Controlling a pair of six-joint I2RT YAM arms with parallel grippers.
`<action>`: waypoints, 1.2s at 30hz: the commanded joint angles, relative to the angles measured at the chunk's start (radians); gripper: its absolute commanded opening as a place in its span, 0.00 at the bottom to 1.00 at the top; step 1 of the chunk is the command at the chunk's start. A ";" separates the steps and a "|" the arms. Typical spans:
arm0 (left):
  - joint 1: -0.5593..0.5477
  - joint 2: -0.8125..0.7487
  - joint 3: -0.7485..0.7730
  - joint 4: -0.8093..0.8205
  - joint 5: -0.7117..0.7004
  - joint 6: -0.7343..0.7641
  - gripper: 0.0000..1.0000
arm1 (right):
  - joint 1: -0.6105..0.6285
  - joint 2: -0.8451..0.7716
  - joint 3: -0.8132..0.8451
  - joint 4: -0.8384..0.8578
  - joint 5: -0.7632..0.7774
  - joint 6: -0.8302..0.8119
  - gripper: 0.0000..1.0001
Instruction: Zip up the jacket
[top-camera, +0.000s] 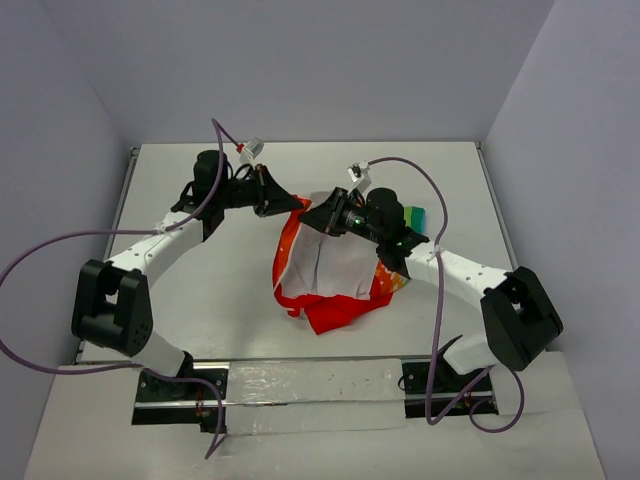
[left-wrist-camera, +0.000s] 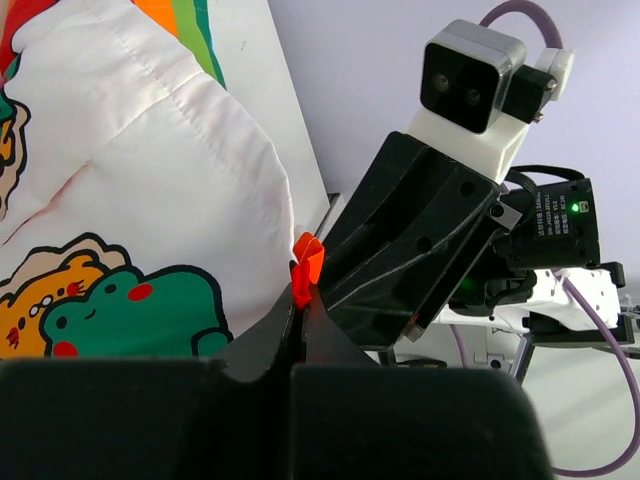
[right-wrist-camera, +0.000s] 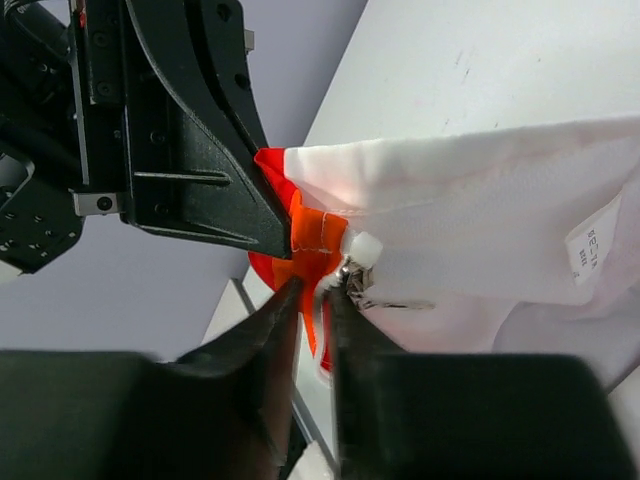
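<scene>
The jacket (top-camera: 340, 308) sits bunched mid-table (top-camera: 220, 290), with its far edge lifted. The left gripper (left-wrist-camera: 300, 298) is clamped on the red trim (right-wrist-camera: 315, 235) there. The right gripper (right-wrist-camera: 314, 292), touching it, pinches the trim beside the zipper (right-wrist-camera: 362, 288).

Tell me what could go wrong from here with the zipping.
1. The left claw pinches only a small tip of red edge on the jacket; a pull might slip it free.
2. The right claw grips right beside the metal zipper piece, with the left claw's body close against it, so the two may collide.
3. The rest of the jacket hangs bunched below, so the loose white lining might snag.
</scene>
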 joint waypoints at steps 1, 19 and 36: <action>0.002 -0.047 0.004 0.043 -0.018 -0.002 0.00 | 0.009 -0.010 -0.010 0.068 0.011 -0.031 0.10; 0.004 -0.166 0.021 -0.263 -0.181 0.229 0.88 | 0.011 -0.179 -0.106 -0.152 0.031 -0.235 0.00; -0.096 -0.077 0.031 -0.227 -0.049 0.343 0.60 | 0.011 -0.168 -0.061 -0.181 -0.106 -0.278 0.00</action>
